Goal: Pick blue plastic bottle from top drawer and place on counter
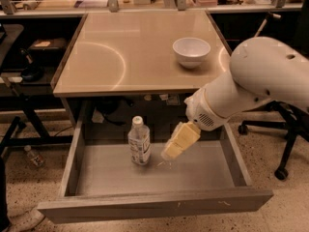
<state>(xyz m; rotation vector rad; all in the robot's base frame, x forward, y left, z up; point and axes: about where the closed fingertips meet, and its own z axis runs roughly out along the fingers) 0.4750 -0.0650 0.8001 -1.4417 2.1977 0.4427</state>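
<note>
None of the lifting is done yet: the tool hangs inside the open top drawer, just to the right of the blue plastic bottle and apart from it, and I cannot tell whether it is spread or closed. That bottle stands upright on the drawer floor, so by my judgement grasping it, raising it and setting it on the desk, where a white bowl sits, are all left. Part of the arm runs off the right edge, the bottle's label print is unreadable, and the dark space behind the drawer is hard to make out.
</note>
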